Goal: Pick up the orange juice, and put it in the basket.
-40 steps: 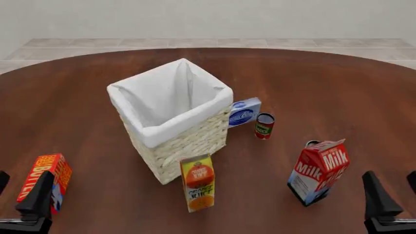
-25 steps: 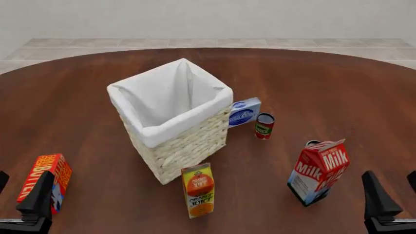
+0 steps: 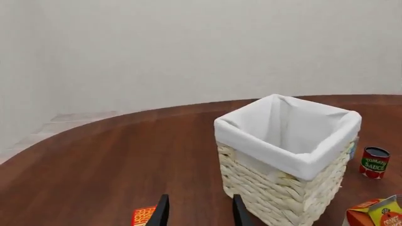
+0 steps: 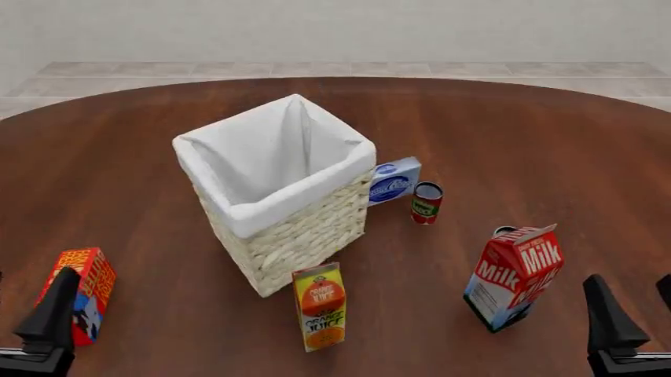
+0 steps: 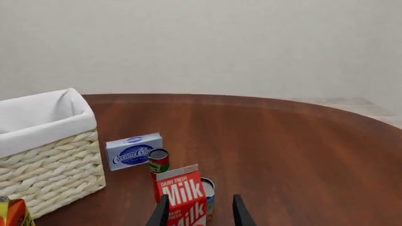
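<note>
The juice [image 4: 320, 306] stands upright on the brown table [image 4: 504, 133], just in front of the near corner of the basket [image 4: 278, 192], long axis vertical, printed face toward the camera; nothing holds it. Both arms wait at the near edge. The left gripper [image 4: 47, 322] sits low at the front view's left corner, beside the butter box [image 4: 78, 294]; the right gripper [image 4: 614, 326] sits low at the right corner, with the milk carton [image 4: 514, 275] between it and the juice. The juice lies ahead of both and inward, roughly midway between them, perhaps a shade nearer the left. Each wrist view shows two dark fingers [image 3: 162, 214] parted with nothing held between them, so both grippers are released and empty. In the left wrist view the basket stands right of the middle and the juice's top shows only at the frame's edge [image 3: 383, 215], so the left gripper is not aimed at it; the right wrist view catches a sliver of it [image 5: 12, 212], with milk straight ahead between the fingers [image 5: 238, 212]. A tomato can [image 4: 426, 203] and a blue cream-cheese box [image 4: 394, 180] stand beyond, beside the basket. By this reading the pick has not begun, and the left arm has the clearer path, needing to swing inward past the butter.
</note>
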You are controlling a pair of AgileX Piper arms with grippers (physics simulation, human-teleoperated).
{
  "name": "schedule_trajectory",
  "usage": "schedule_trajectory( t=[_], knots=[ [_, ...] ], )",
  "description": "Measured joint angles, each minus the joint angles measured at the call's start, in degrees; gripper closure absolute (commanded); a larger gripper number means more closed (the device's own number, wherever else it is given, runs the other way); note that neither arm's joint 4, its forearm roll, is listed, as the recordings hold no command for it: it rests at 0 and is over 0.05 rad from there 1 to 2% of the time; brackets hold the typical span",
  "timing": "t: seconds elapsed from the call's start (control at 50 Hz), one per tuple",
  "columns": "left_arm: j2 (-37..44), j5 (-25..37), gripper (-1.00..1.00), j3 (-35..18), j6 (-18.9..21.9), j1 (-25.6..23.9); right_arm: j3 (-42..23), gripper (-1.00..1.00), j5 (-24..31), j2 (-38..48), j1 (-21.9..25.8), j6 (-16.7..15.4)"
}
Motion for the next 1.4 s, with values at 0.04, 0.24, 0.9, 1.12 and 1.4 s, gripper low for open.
schedule_trajectory(
  t=[0.04,0.24,0.9,1.12,1.4],
  knots=[
    [-0.02,0.44,-1.0,-0.78,0.15,-0.16,0.0,-1.0,-0.02,-0.01,0.04,0.01],
    [-0.04,3.53,-1.0,-5.82,0.39,-3.04,0.0,-1.0,-0.1,-0.04,0.17,0.11],
    [6.2,7.18,-1.0,-17.09,3.87,-27.77,0.0,-1.0,-0.25,-0.08,1.19,0.26],
    [10.08,5.98,-1.0,-18.05,5.76,-35.31,0.0,-1.0,-0.27,-0.08,1.47,0.3],
    [15.8,3.68,-1.0,-18.28,7.68,-42.76,0.0,-1.0,-0.23,-0.07,1.63,0.37]
  ],
)
